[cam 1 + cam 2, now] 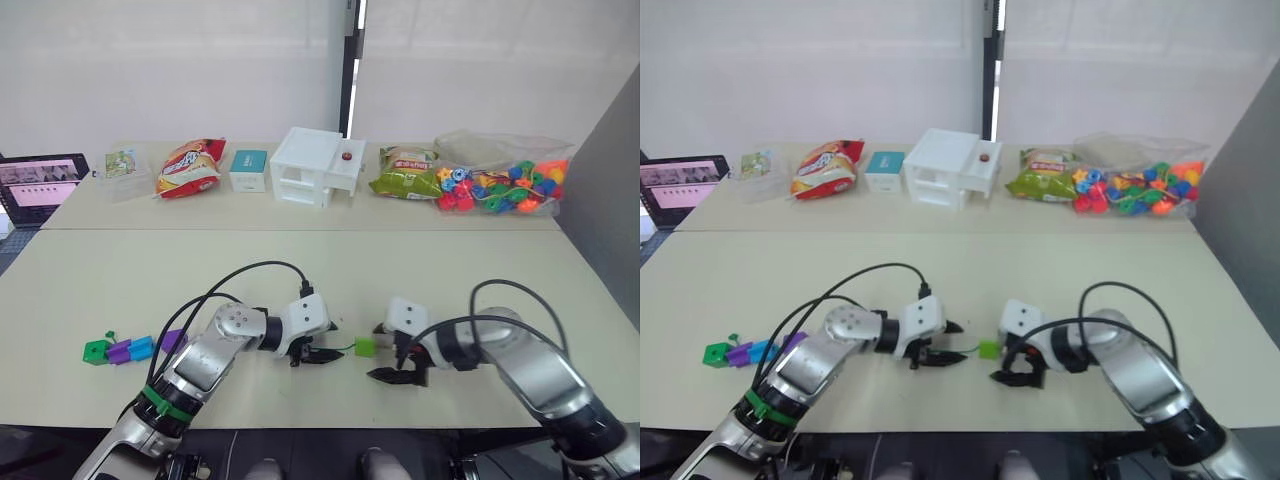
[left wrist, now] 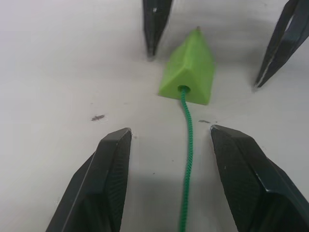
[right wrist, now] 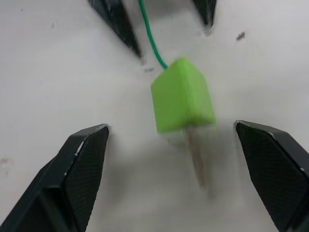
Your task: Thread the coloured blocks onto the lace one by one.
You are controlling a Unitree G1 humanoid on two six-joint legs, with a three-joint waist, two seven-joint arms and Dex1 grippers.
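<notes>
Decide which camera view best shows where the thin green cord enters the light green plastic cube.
The left wrist view: the thin green cord visibly runs into the light green plastic cube. The right wrist view shows the stiff tip poking out beyond it. Both eye views show only a small cube.

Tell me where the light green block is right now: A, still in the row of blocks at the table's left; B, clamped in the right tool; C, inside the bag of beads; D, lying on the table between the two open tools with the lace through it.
D: the light green block lies on the table with the lace entering its hole, between the open left tool and the open right tool, touched by neither.
</notes>
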